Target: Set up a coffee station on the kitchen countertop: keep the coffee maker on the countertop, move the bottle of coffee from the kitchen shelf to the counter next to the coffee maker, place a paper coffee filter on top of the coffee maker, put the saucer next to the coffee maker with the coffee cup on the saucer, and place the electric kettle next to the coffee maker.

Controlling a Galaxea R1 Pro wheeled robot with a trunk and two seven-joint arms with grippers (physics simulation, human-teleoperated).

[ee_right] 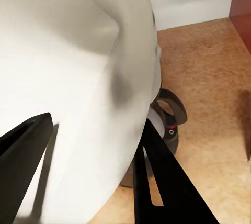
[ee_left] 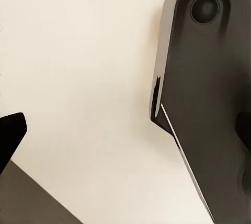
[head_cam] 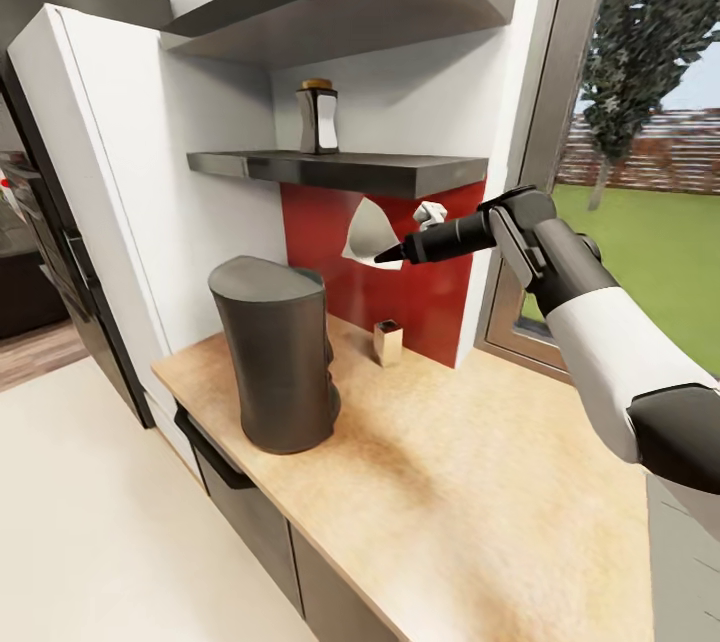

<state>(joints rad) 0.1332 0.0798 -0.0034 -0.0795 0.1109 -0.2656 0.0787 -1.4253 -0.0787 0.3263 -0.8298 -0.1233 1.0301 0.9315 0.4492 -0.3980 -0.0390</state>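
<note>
My right gripper [head_cam: 385, 257] is shut on a white cone-shaped paper coffee filter [head_cam: 362, 230], held in the air just under the kitchen shelf [head_cam: 340, 169] and in front of the red panel. The dark grey coffee maker [head_cam: 275, 362] stands on the countertop [head_cam: 480, 482], lower and to the left of the filter. In the right wrist view the filter [ee_right: 78, 51] spreads between the fingers of the right gripper [ee_right: 97, 122], and the coffee maker's handle [ee_right: 172, 114] peeks out beneath it. A small light wooden box [head_cam: 388, 342] stands on the counter by the red panel. The left gripper [ee_left: 125, 135] hangs open over pale floor.
A jar [head_cam: 318, 119] with a white front, black sides and a tan lid stands on the lower shelf. A second shelf [head_cam: 350, 2] hangs above. A white tall cabinet [head_cam: 100, 172] borders the counter's left end, and a window [head_cam: 640, 222] lies to the right.
</note>
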